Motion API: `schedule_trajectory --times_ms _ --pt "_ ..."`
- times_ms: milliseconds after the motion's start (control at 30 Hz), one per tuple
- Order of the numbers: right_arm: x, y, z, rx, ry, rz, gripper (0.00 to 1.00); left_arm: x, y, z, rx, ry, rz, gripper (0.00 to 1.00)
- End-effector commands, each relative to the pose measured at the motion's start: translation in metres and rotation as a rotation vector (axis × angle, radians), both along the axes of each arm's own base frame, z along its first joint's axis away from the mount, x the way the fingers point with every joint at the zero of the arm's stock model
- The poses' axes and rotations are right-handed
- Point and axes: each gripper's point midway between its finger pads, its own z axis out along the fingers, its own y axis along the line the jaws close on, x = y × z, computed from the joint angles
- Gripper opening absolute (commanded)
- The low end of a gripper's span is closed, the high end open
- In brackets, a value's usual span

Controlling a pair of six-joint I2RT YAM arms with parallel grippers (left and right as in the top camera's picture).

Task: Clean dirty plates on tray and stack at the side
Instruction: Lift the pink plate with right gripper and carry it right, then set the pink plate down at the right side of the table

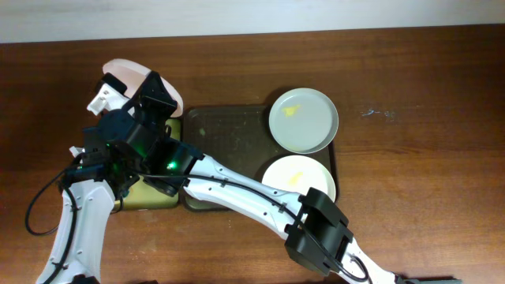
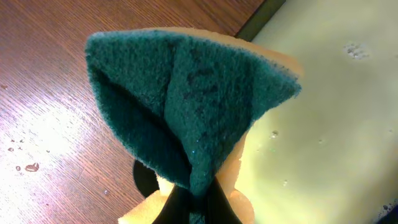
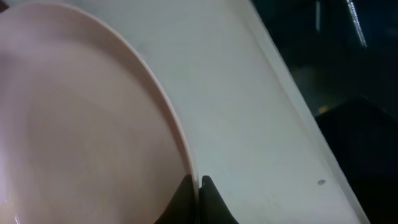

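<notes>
My right gripper [image 3: 198, 184] is shut on the rim of a pale pink plate [image 3: 81, 124]. In the overhead view this plate [image 1: 126, 74] is held tilted at the far left, beyond the small tray, with the right gripper [image 1: 155, 96] at its right edge. A pale grey-blue plate [image 1: 304, 120] with a yellow smear lies on the dark tray [image 1: 225, 134] at its far right corner. A white plate [image 1: 298, 177] with a yellow smear lies at the tray's near right. My left gripper [image 2: 198, 200] is shut on a folded green and yellow sponge [image 2: 186, 93].
A smaller black tray with yellow lining [image 1: 151, 197] sits left of the dark tray, under both arms; its lining [image 2: 329, 124] fills the right of the left wrist view. Water drops lie on the wooden table [image 2: 37, 155]. My right arm [image 1: 252, 193] crosses the dark tray.
</notes>
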Motion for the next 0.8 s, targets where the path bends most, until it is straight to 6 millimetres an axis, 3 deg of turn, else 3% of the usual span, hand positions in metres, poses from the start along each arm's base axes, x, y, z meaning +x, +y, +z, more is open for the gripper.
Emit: schedule_trajectory --times_ms 0,100,133,200,267,300,333,367,433,467,500,600,667,700,767 --pt "-0.018 0.004 0.017 0.103 -0.016 -0.014 0.04 -0.001 0.0 -0.003 -0.009 -0.006 0.015 0.0" --pt "-0.016 -0.001 0.003 0.217 0.025 -0.045 0.04 -0.001 0.0 -0.003 -0.008 -0.006 0.015 0.0" --pt "-0.005 -0.013 -0.016 0.339 0.091 -0.08 0.04 -0.001 0.0 -0.003 -0.008 -0.006 0.015 0.0" --pt "0.003 -0.006 -0.074 0.48 0.465 0.061 0.04 -0.001 -0.001 -0.003 -0.009 -0.006 0.014 0.0" --pt "0.006 -0.015 -0.072 0.663 0.702 0.145 0.04 0.0 -0.003 -0.004 -0.026 -0.01 0.009 0.0" --pt "0.004 -0.025 -0.052 0.758 0.835 0.243 0.04 0.0 -0.003 -0.003 -0.025 -0.011 0.009 0.0" --pt "0.005 -0.048 -0.034 0.811 0.912 0.285 0.04 0.0 -0.003 -0.003 -0.025 -0.012 0.009 0.0" --pt "0.018 -0.108 -0.021 0.891 0.976 0.189 0.04 0.001 -0.004 -0.004 -0.027 -0.011 0.001 0.0" --pt "0.042 -0.205 -0.031 0.932 0.997 -0.047 0.04 0.001 -0.006 -0.004 -0.037 -0.014 -0.003 0.0" --pt "0.05 -0.282 -0.048 0.969 1.03 -0.248 0.04 0.009 -0.013 -0.004 -0.067 -0.029 -0.073 0.0" --pt "0.046 -0.358 -0.066 1.018 1.067 -0.452 0.04 0.025 -0.034 -0.003 -0.138 -0.066 -0.256 0.0" --pt "0.007 -0.519 -0.086 1.179 1.065 -0.863 0.04 0.048 -0.067 -0.001 -0.211 -0.145 -0.565 0.0" --pt "-0.023 -0.578 -0.094 1.195 1.034 -1.053 0.04 0.052 -0.082 -0.004 -0.239 -0.154 -0.644 0.0" --pt "-0.035 -0.595 -0.099 1.21 1.036 -1.111 0.04 0.053 -0.085 -0.005 -0.235 -0.153 -0.667 0.0" --pt "-0.065 -0.622 -0.136 1.185 1.085 -1.261 0.04 0.059 -0.098 -0.006 -0.208 -0.153 -0.765 0.0"
